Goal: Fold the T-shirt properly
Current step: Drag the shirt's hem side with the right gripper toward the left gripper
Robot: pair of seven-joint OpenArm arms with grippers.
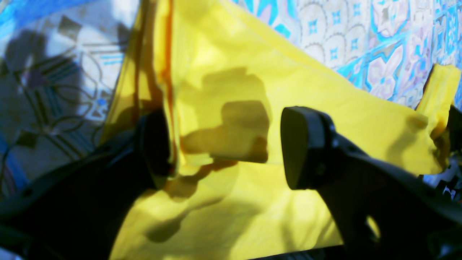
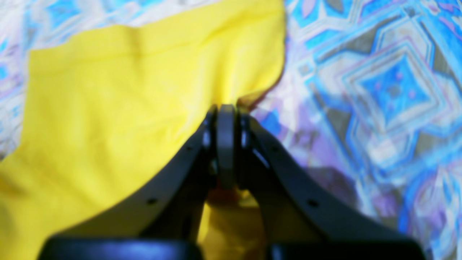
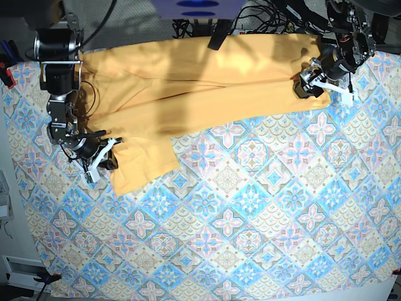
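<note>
Right gripper (image 2: 226, 112): fills the bottom of the right wrist view; jaws pressed together on a pinch of yellow cloth at the edge of the T-shirt (image 2: 119, 104).
Right arm: at the left of the base view, it comes down from its mount near the desk's far left corner, bends at the elbow and ends with its gripper (image 3: 103, 160) low on the cloth, at the left edge of the shirt's nearest flap.
Left gripper (image 1: 223, 144): jaws wide apart, one black pad on either side of a raised fold of the shirt; the left pad touches the fold's darker edge, the right pad stands clear of it.
Left arm: at the base view's far right, reaching in from the upper right corner, wrist angled down, its gripper (image 3: 311, 81) at the right end of the shirt.
T-shirt position: spread along the far side of the desk, a long band running from the right arm's column to the left gripper, with one flap hanging toward the near side at the left (image 3: 141, 164).
T-shirt surface: plain yellow-orange, with soft creases across the middle; no lettering shows on the upturned face.
Tablecloth (image 3: 250, 213): blue-and-pink tile pattern, covering the desk and bare over its near half.
</note>
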